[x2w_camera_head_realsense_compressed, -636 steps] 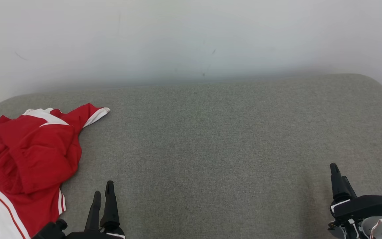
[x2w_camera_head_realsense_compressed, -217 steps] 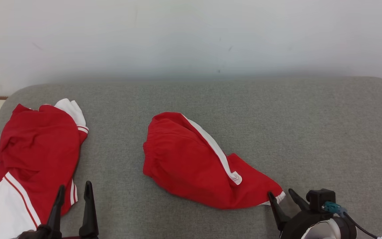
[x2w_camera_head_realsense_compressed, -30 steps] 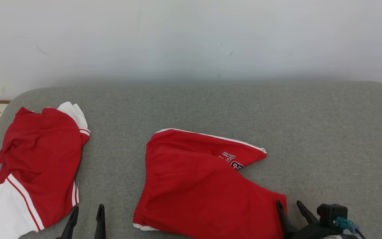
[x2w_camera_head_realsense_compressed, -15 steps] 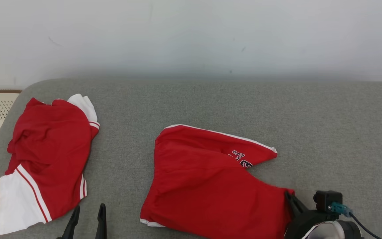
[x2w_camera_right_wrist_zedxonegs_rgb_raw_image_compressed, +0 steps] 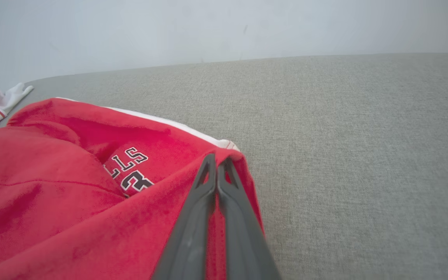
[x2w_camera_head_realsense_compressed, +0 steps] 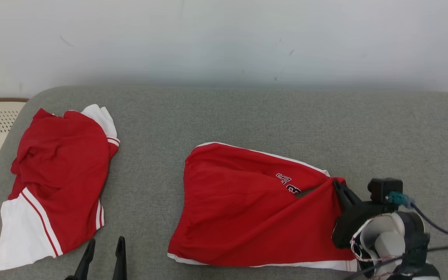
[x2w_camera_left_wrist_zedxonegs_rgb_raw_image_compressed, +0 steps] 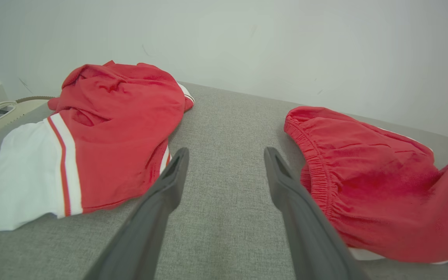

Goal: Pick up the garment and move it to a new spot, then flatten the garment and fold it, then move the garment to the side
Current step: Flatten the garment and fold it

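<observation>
Grey woven surface (x2w_camera_head_realsense_compressed: 247, 112) — bears red shorts (x2w_camera_head_realsense_compressed: 243, 210), white-trimmed, lettered, lower centre of the head view; relocated by the look of it, part-flattened, one leg creased over; fold and set-aside outstanding. Right gripper (x2w_camera_head_realsense_compressed: 336, 186) pinched on a hem corner; left gripper (x2w_camera_head_realsense_compressed: 106, 241) spread, lower left.

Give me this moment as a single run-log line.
stage: flattening | right gripper: shut on red shorts, leg hem | left gripper: open, between garments over grey surface | red-white shirt: lying at left
</observation>
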